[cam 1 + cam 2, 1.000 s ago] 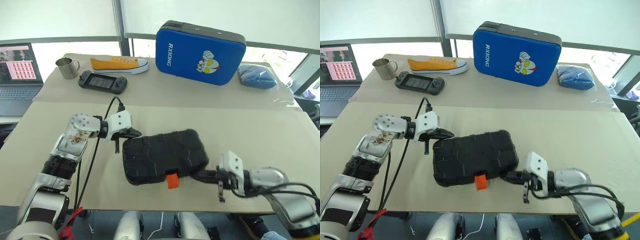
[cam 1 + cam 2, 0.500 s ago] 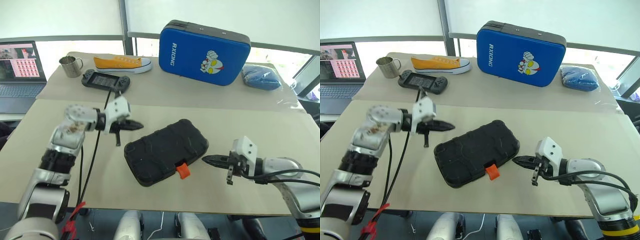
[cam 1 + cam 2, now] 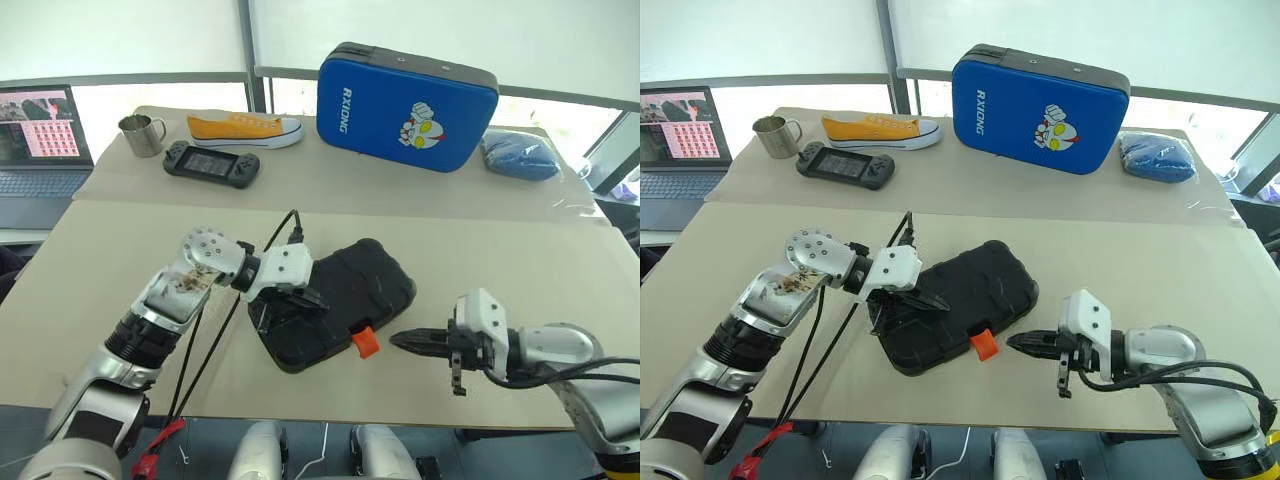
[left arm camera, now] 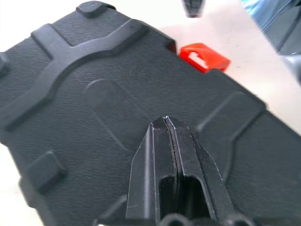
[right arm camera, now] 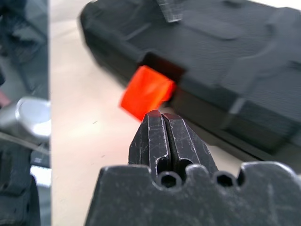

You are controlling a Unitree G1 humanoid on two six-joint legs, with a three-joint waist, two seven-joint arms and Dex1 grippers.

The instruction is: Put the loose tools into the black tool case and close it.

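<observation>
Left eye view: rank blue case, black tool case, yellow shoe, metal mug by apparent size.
1. blue case
2. black tool case, nearer the camera, so its true rank against the blue case is unsure
3. yellow shoe
4. metal mug

The two head views look forward and down over the desk (image 3: 480, 250) from above, sharing almost the same scene. Each wrist view looks along its own gripper from very close; both share the black tool case (image 4: 94, 94) and its orange latch (image 5: 146, 92).
</observation>
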